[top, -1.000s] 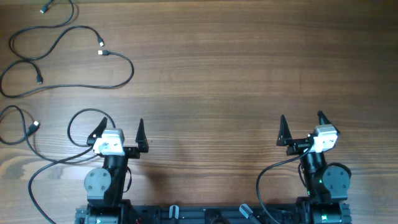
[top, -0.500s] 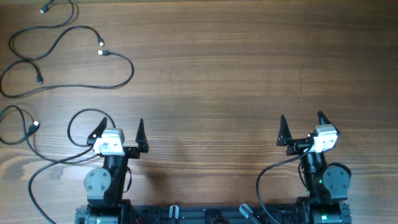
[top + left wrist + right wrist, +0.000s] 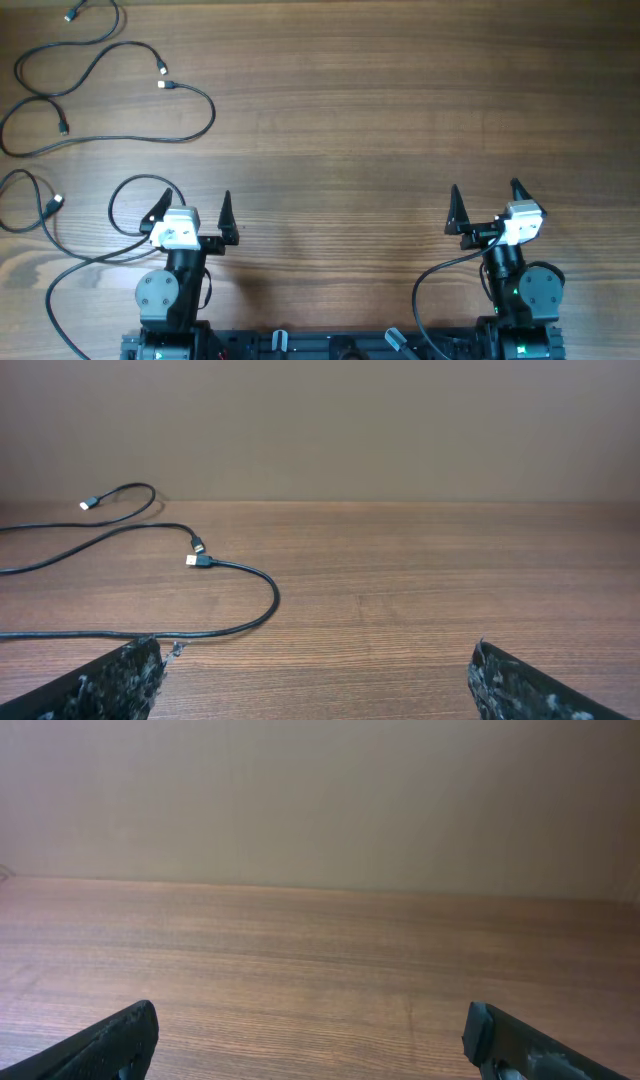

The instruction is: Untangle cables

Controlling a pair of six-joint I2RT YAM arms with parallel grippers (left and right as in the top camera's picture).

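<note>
Several thin black cables [image 3: 110,50] with small silvery plugs lie as loose wavy strands at the table's far left. One cable [image 3: 205,110] loops from a plug [image 3: 163,85] down toward the left edge. It also shows in the left wrist view [image 3: 265,600], ahead and left of the jaws. My left gripper [image 3: 195,208] is open and empty near the front edge, to the right of the cables. My right gripper [image 3: 484,200] is open and empty at the front right, far from them. The right wrist view holds only bare wood.
A thicker black arm cable [image 3: 120,195] loops beside the left arm's base, and another [image 3: 425,285] curves by the right arm's base. The wooden table [image 3: 350,120] stretches between and beyond the arms. A plain wall stands behind it.
</note>
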